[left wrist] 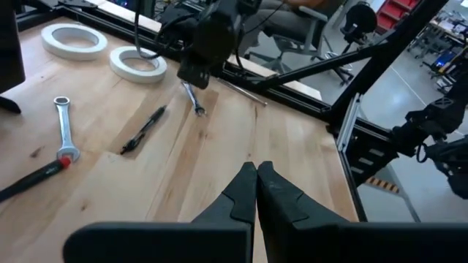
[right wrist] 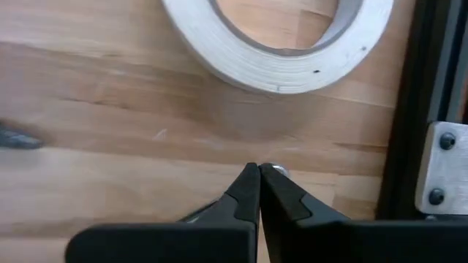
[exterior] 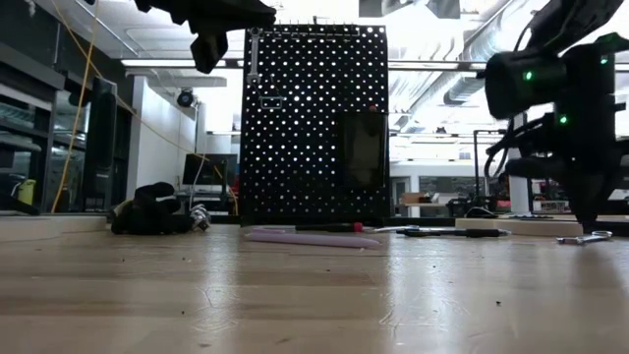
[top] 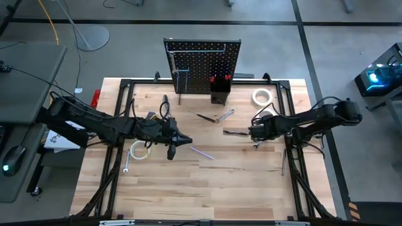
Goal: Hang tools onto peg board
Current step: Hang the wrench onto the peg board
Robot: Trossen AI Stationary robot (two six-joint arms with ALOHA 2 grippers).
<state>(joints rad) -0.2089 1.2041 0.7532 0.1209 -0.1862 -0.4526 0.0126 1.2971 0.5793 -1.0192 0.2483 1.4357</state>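
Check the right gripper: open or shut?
Shut. The right gripper has its dark fingertips pressed together over a small silver wrench, beside the tape roll.

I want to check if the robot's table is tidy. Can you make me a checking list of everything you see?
Surface: wooden table, bare at the near side.
Job's things: peg board upright at the far edge; tape rolls, wrenches, screwdriver, pen and purple stick lying on the table.
Clutter: nothing seen.
Grippers: left gripper shut, raised above the table's middle; right gripper shut, low at the table beside a tape roll, with a small silver tool tip at its fingertips.
Cables: yellow cable on the floor.
Surroundings: desk with a mouse, grey floor.
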